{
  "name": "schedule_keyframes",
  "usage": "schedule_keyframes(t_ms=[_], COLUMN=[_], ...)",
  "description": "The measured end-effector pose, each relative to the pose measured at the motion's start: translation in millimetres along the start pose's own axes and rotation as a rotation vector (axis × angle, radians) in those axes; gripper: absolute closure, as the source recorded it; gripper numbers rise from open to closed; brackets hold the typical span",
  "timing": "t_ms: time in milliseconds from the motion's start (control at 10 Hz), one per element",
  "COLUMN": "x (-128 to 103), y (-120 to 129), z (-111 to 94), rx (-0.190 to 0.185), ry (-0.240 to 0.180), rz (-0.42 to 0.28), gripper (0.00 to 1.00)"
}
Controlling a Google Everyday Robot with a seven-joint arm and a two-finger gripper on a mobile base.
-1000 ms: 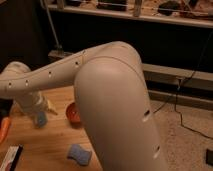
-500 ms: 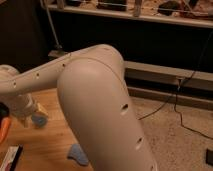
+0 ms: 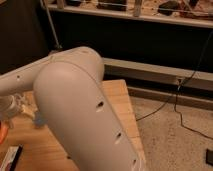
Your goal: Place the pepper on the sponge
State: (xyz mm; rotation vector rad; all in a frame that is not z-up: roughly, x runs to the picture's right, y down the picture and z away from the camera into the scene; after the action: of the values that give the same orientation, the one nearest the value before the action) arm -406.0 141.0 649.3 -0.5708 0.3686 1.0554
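Note:
The pepper (image 3: pixel 2 131) shows only as a slim orange strip at the left edge, lying on the wooden table (image 3: pixel 118 102). My gripper (image 3: pixel 13 107) hangs just above and to the right of it at the far left, open, with nothing seen in it. My own white arm (image 3: pixel 75 105) fills the middle of the camera view and hides the sponge.
A small blue cup (image 3: pixel 39 120) peeks out beside the arm, right of the gripper. A black and white flat object (image 3: pixel 11 158) lies at the table's front left. Right of the table are speckled floor, a black cable (image 3: pixel 176 107) and a dark shelf unit (image 3: pixel 150 40) behind.
The arm has swung further across the view and now covers the sponge and the red-orange bowl. The gripper has moved left, so it sits nearer the pepper at the left edge.

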Motion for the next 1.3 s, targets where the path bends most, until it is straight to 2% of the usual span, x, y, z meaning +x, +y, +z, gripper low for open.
schedule_keyframes(t_ms=[300, 800, 900, 1100, 1300], x=[0, 1, 1, -8, -23], y=[38, 36, 32, 37, 54], z=[-2, 1, 4, 10, 3], rx=[0.002, 0.003, -0.009, -0.057, -0.097], ry=[-0.005, -0.003, -0.006, -0.033, -0.072], rz=[-0.045, -0.040, -0.017, 0.023, 0.033], gripper=[0.35, 0.35, 0.35, 0.35, 0.35])
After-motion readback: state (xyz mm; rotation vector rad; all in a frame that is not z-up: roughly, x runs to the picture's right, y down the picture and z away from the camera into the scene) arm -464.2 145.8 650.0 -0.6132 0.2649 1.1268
